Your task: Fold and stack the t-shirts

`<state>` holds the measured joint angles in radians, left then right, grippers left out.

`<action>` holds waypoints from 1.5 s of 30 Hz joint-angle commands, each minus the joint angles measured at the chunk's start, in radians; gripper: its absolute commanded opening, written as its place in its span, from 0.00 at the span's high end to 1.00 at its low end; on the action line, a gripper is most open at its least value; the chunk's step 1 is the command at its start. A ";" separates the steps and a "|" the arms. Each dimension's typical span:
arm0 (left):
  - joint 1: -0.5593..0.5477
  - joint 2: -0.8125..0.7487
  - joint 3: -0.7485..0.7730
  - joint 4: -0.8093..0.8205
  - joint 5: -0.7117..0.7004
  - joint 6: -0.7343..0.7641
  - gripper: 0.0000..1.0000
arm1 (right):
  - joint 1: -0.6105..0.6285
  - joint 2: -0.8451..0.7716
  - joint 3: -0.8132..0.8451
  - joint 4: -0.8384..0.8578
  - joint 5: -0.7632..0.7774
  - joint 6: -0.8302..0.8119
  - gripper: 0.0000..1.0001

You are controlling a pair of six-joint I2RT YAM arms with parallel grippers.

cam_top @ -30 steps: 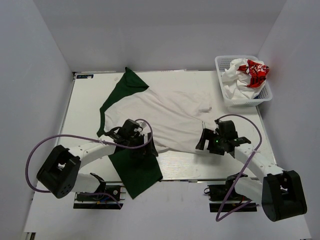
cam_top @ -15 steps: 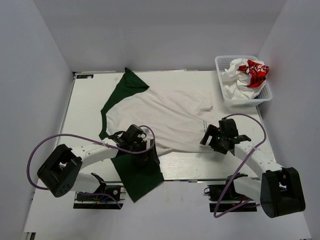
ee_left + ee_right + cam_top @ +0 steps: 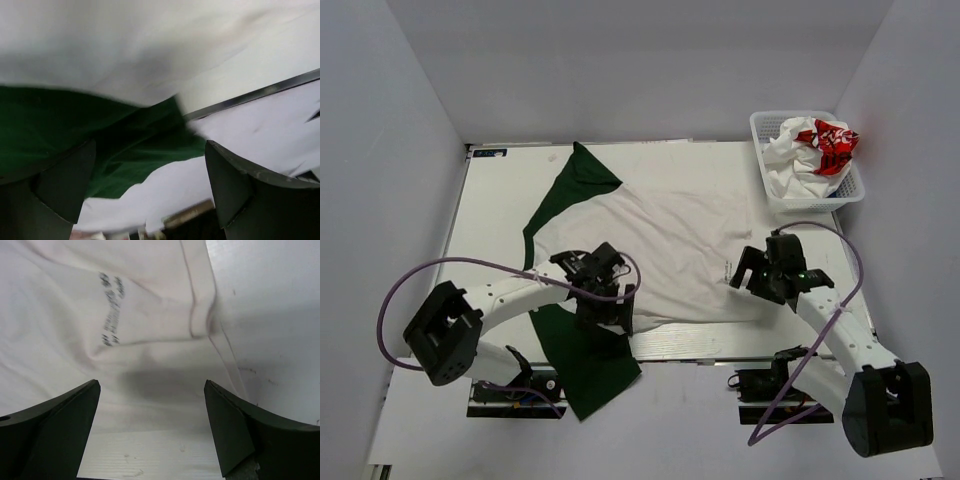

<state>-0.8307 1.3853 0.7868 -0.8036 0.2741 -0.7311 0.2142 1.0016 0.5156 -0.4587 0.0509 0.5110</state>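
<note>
Fingers [image 3: 60,185] on our left gripper [image 3: 608,305] and right gripper [image 3: 752,272] stand spread, holding nothing, above the near edge of the off-white t-shirt [image 3: 670,230], which lies across the middle of the table [image 3: 490,200]. We should probably pinch a single layer at the green sleeve [image 3: 585,350] seam and at the hem, then lift both sides evenly.

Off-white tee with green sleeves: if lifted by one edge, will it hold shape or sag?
Probably sags: the tee lies creased and flat. Its near green sleeve bends over the table edge, so pushing likely bunches it.
</note>
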 commanded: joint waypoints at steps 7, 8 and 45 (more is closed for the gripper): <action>0.088 0.154 0.448 -0.016 -0.516 0.059 0.00 | 0.027 0.139 0.338 0.175 0.056 -0.109 0.10; 0.102 0.196 0.526 -0.016 -0.535 0.074 0.00 | 0.027 0.188 0.356 0.187 0.073 -0.109 0.10; 0.656 1.245 1.450 0.239 -0.421 0.309 0.00 | -0.050 1.562 1.689 -0.100 -0.096 -0.273 0.10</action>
<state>-0.2020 2.5481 2.2456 -0.6201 -0.2325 -0.4313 0.2085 2.5027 2.1914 -0.5812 0.1349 0.2310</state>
